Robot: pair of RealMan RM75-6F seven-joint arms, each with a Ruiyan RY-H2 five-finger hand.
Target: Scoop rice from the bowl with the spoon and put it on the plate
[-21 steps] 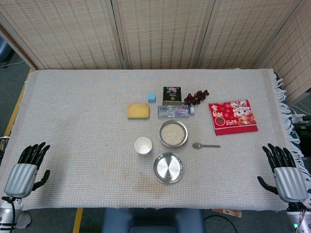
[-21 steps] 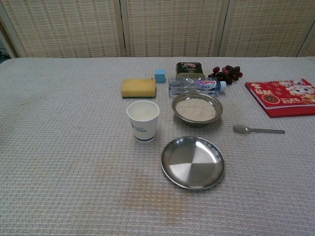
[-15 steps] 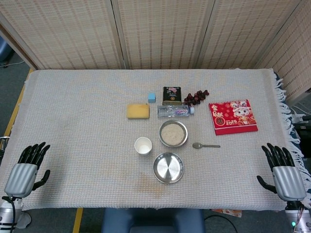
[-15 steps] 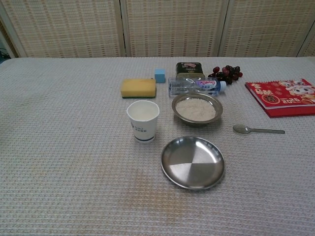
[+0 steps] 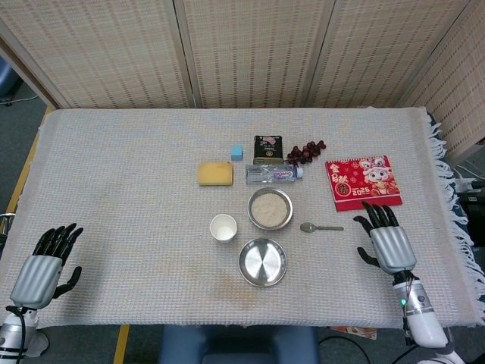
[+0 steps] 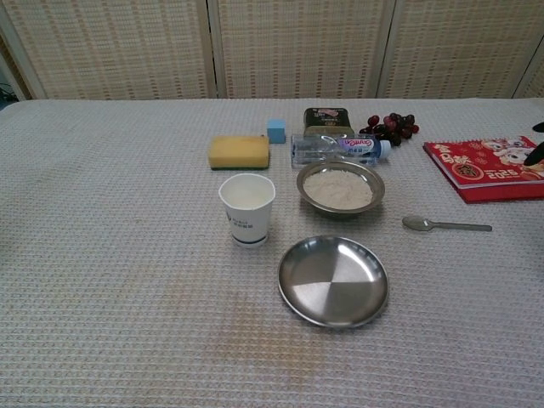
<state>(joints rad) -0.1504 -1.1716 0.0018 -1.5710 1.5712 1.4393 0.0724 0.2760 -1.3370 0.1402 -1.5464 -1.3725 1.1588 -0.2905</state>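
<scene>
A metal bowl of white rice [image 5: 270, 208] [image 6: 339, 187] stands mid-table. Just in front of it sits an empty steel plate [image 5: 262, 262] [image 6: 333, 281]. A metal spoon [image 5: 320, 227] [image 6: 445, 224] lies flat on the cloth to the right of the bowl, its handle pointing right. My right hand [image 5: 384, 236] hovers open, fingers spread, a little right of the spoon's handle, touching nothing; only its dark fingertips [image 6: 536, 153] show at the chest view's right edge. My left hand [image 5: 44, 267] hovers open at the table's front left corner, far from everything.
A white paper cup [image 5: 223, 227] [image 6: 247, 208] stands left of the bowl. Behind the bowl lie a water bottle [image 5: 273, 174], a yellow sponge [image 5: 215, 173], a blue cube [image 5: 236, 152], a dark tin [image 5: 267, 149] and grapes [image 5: 305, 151]. A red calendar booklet [image 5: 363, 182] lies right.
My right hand has moved from the table's front right corner inward and forward, ending beside the spoon's handle. The left hand barely shifted. Nothing on the table moved.
</scene>
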